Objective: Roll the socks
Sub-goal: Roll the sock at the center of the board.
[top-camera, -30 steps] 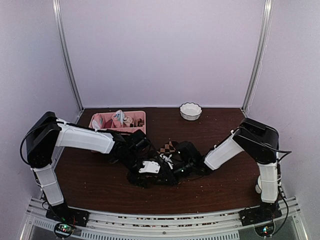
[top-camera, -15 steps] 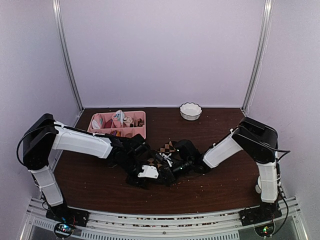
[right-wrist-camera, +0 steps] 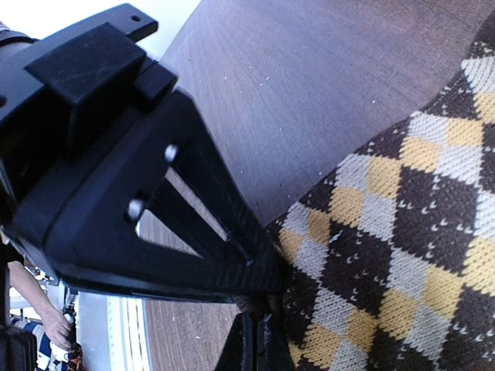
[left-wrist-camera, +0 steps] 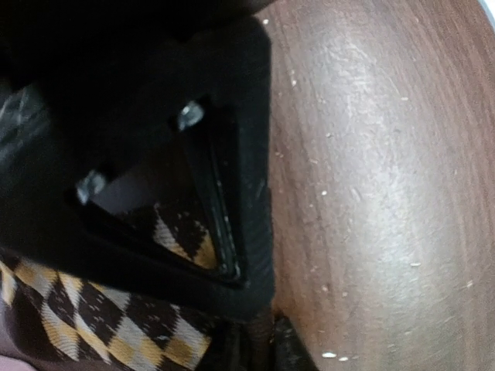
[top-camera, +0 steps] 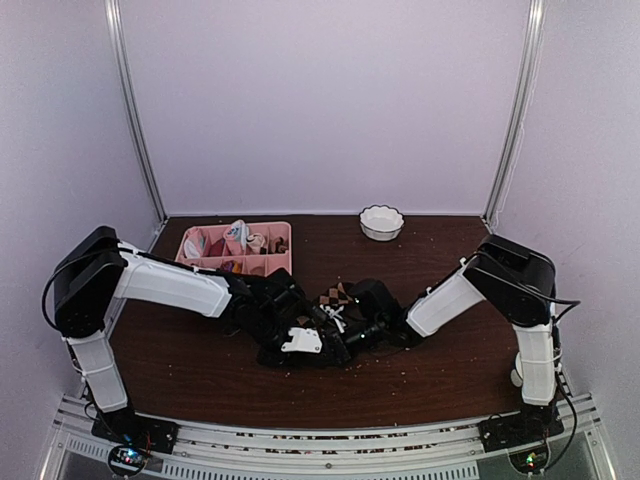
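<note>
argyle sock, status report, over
Left gripper: jaws shut on argyle sock. Right gripper: jaws shut on its edge. No roll visible yet. Nothing blocking nearby.

You have one argyle sock [right-wrist-camera: 387, 255] on record: dark brown ground, diamonds in tan-yellow and pale grey, crossed by fine dotted white lines. The table [top-camera: 450, 380] reads as dark reddish-brown wood grain, flecked with small pale specks. At the far left, the divided tray [top-camera: 200, 238] is pink, its contents a mix of white, red and tan. The bowl [top-camera: 381, 222] at the far edge is white. The left arm [top-camera: 170, 283] and right arm [top-camera: 445, 300] both show white shells with black joints. The walls [top-camera: 320, 100] are pale lilac.
</note>
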